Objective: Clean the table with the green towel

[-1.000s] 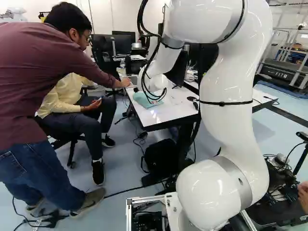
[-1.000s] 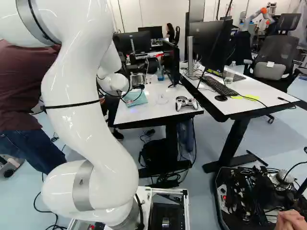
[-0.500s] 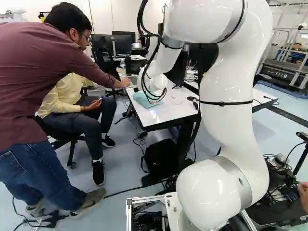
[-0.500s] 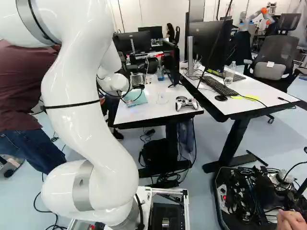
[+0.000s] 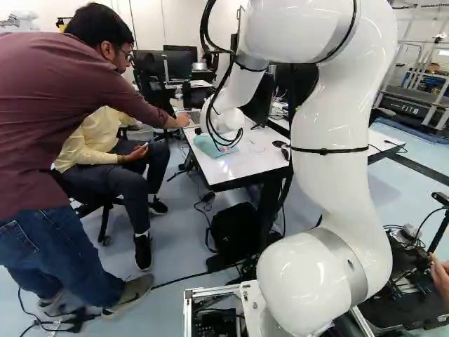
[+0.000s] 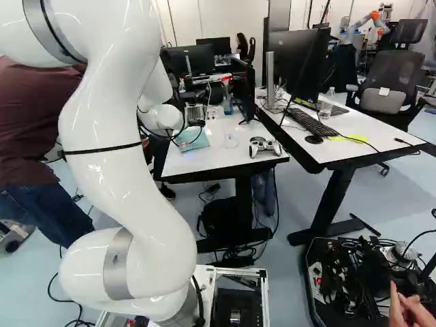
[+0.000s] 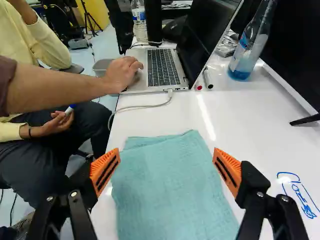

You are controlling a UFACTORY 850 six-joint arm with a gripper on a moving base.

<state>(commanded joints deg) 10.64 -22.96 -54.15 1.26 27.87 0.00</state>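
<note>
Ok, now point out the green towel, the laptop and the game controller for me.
Green towel (image 7: pixel 170 185), wrist view, middle of the cloth.
Laptop (image 7: pixel 163 68), wrist view, on its keyboard.
Game controller (image 6: pixel 265 146), right base view, on its middle.

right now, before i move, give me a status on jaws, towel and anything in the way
Jaws open, not gripping. Green towel flat on table, between and ahead of them. Person's hand on laptop, beyond towel.
</note>
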